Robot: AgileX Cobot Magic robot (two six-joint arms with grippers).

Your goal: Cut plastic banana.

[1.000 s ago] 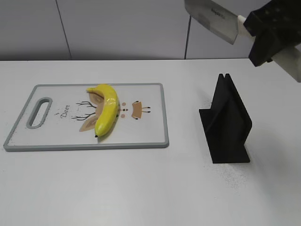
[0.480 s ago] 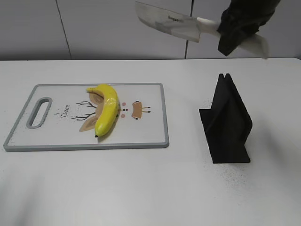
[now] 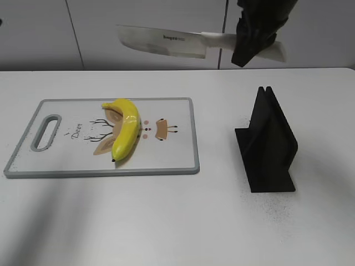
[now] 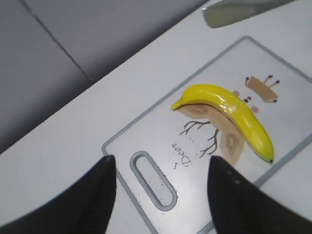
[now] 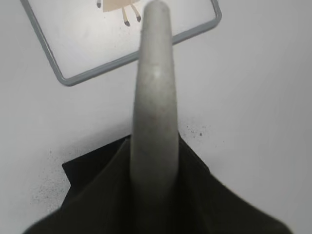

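A yellow plastic banana [image 3: 126,128] lies whole on a white cutting board [image 3: 172,158] with a grey rim; it also shows in the left wrist view [image 4: 229,114]. My right gripper [image 3: 252,39] is shut on the white handle [image 5: 155,112] of a cleaver. Its blade [image 3: 161,41] is held flat, high above the board, pointing left. The blade tip shows in the left wrist view [image 4: 234,10]. My left gripper [image 4: 161,183] is open and empty, above the board's handle slot [image 4: 152,179]. It is outside the exterior view.
A black knife stand [image 3: 269,144] stands empty on the white table right of the board; it also shows in the right wrist view [image 5: 92,170]. A grey wall runs behind the table. The board's corner [image 5: 63,78] lies below the knife handle.
My right gripper has carried the cleaver left from the upper right corner to above the board's far edge. The blade has levelled out. The banana and board have not moved.
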